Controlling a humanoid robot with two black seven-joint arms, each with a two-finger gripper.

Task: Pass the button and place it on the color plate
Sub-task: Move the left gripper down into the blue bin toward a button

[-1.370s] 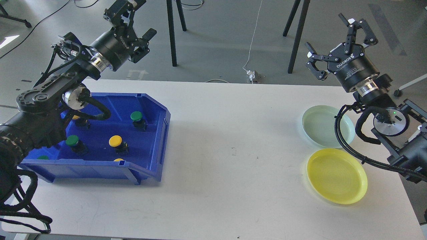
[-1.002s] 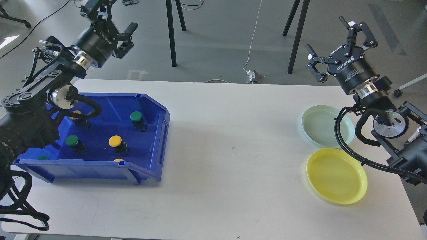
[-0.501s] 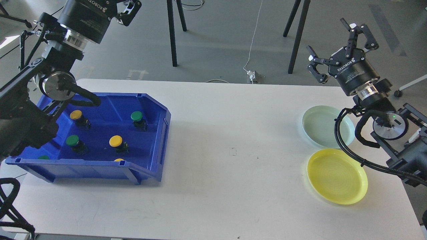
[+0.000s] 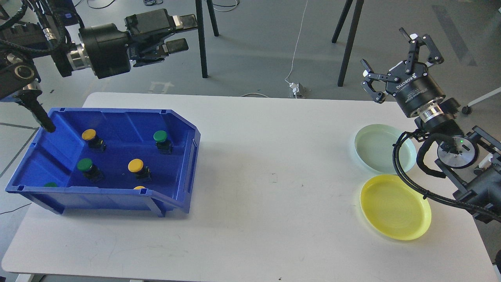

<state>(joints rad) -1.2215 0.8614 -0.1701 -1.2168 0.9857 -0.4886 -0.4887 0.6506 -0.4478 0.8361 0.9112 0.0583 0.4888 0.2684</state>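
Note:
A blue bin (image 4: 184, 172) on the left of the table holds several buttons, some yellow-capped (image 4: 135, 165) and some green-capped (image 4: 160, 136). A pale green plate (image 4: 375, 150) and a yellow plate (image 4: 395, 206) lie at the right. My left gripper (image 4: 184, 32) is open and empty, high above and behind the bin, pointing right. My right gripper (image 4: 397, 53) is open and empty, raised behind the pale green plate.
The white table (image 4: 266, 184) spans the view. Tripod legs (image 4: 203, 39) and a white cable (image 4: 297, 47) are on the floor behind it. My right arm's cable (image 4: 407, 176) hangs over the plates' right edges.

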